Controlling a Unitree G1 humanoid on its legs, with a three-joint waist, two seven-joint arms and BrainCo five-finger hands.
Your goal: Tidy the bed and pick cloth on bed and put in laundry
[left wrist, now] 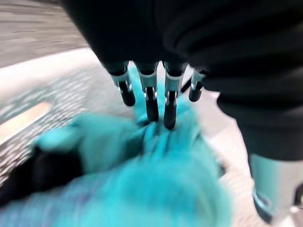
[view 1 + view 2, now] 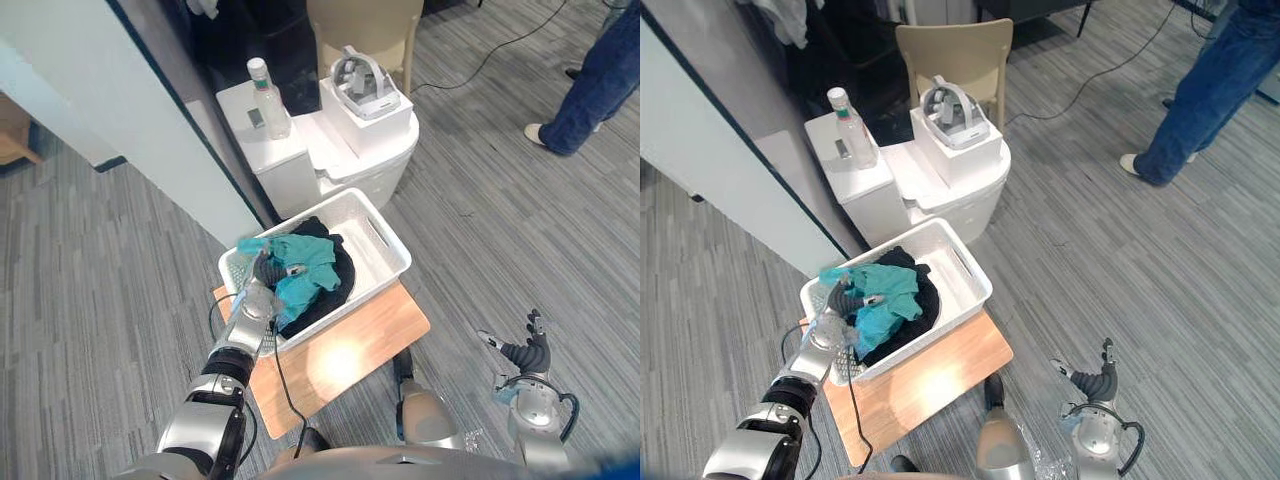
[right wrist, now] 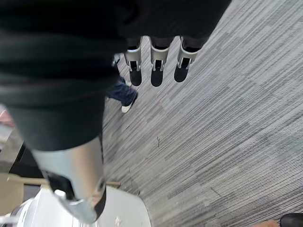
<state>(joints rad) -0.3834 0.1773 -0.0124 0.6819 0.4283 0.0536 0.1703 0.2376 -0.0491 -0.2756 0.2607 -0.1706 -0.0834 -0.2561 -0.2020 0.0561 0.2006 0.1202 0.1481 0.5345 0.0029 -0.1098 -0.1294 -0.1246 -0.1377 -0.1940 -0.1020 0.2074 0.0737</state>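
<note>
Currently left hand (image 2: pixel 262 285) has fingers (image 1: pixel 152 101) nearly straight, tips on the teal cloth (image 2: pixel 305 265), not gripping it. Cloth sits on a black garment (image 2: pixel 335 288) inside the white basket (image 2: pixel 388 248) on the wooden stand (image 2: pixel 352 362). Right hand (image 2: pixel 528 352) hangs low over carpet, fingers loose, empty.

Left hand (image 2: pixel 265 277) reached forward, fingers (image 1: pixel 152 103) straight, tips down. Right hand (image 2: pixel 530 352) low at side, fingers relaxed.
</note>
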